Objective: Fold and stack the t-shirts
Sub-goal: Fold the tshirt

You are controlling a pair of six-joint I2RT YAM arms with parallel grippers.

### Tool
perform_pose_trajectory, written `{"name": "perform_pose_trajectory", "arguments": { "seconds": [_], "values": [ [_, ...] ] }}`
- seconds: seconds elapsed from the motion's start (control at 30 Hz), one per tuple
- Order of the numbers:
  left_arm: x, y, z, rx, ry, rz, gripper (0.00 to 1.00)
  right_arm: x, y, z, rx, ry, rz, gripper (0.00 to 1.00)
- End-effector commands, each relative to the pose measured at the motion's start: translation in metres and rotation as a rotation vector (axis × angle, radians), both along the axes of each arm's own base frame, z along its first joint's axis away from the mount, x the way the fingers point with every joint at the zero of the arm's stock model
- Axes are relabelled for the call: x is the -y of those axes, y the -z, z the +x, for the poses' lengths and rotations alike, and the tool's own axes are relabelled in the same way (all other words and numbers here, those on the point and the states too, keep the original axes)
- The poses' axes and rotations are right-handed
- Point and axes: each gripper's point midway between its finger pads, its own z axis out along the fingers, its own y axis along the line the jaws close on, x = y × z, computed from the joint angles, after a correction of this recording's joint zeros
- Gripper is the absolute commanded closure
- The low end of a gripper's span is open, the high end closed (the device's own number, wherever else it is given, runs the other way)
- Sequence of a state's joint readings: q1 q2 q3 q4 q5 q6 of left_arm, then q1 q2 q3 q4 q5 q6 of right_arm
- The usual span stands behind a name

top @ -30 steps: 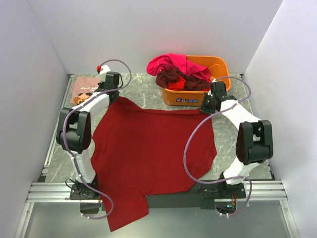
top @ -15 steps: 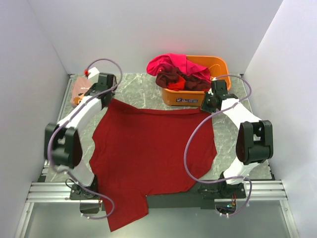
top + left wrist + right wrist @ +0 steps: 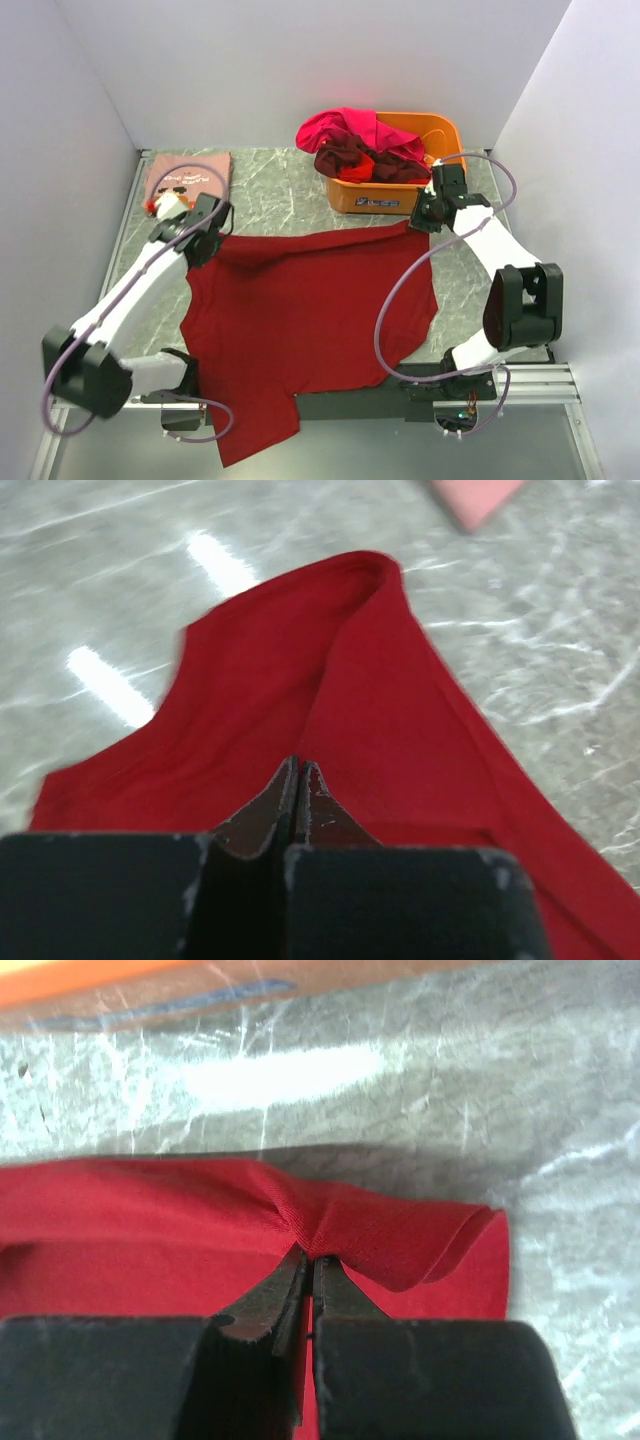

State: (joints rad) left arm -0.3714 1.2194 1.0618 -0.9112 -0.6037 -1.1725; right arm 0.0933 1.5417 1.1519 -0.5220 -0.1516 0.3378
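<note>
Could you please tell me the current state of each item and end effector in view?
red t-shirt, spread open on the table, both far corners pinched.
left end effector, shut on the red t-shirt's far left corner.
right end effector, shut on its far right corner.
pink t-shirt, folded, lying flat, far left.
orange tub, upright, heaped with unfolded shirts.

The left gripper has come down from the upper left of the frame toward the middle left, and the left arm now reaches into the lower left corner. The move dragged the far-left corner of the dark red t-shirt down with it, so a ridge creases that top edge. The pink t-shirt at upper left, half covered before, lies exposed. The elbow of the right arm sits slightly lower.
</note>
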Motion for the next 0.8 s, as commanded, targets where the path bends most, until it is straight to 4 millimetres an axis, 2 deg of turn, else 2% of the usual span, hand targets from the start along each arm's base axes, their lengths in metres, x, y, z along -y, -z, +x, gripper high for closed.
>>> {"name": "perform_pose_trajectory", "arguments": {
  "seconds": [0.0, 0.03, 0.17, 0.3, 0.5, 0.6, 0.63, 0.77],
  "values": [
    [-0.024, -0.005, -0.043, -0.015, -0.12, 0.013, 0.99, 0.006, -0.014, -0.01, 0.025, -0.01, -0.025, 1.0],
    [-0.028, -0.004, -0.053, -0.034, -0.128, 0.019, 0.99, 0.008, -0.014, -0.012, 0.023, -0.009, -0.03, 1.0],
    [-0.027, -0.012, -0.068, 0.002, -0.119, -0.043, 0.99, 0.009, -0.021, -0.016, 0.036, -0.012, -0.037, 1.0],
    [-0.021, -0.005, -0.081, -0.031, -0.108, -0.092, 0.99, 0.008, -0.025, -0.02, 0.046, -0.027, -0.036, 1.0],
    [-0.021, -0.007, -0.103, -0.058, -0.098, -0.12, 0.99, 0.007, -0.019, -0.028, 0.024, -0.034, -0.032, 1.0],
    [-0.01, 0.006, -0.107, -0.078, -0.042, -0.167, 0.99, 0.009, -0.014, -0.034, 0.011, -0.027, -0.035, 1.0],
    [-0.006, 0.016, -0.112, -0.106, -0.031, -0.185, 0.99, 0.009, -0.013, -0.038, 0.004, -0.023, -0.032, 1.0],
    [-0.005, 0.031, -0.121, -0.143, -0.038, -0.202, 0.99, 0.012, 0.006, -0.055, -0.055, -0.009, -0.041, 1.0]
  ]
}}
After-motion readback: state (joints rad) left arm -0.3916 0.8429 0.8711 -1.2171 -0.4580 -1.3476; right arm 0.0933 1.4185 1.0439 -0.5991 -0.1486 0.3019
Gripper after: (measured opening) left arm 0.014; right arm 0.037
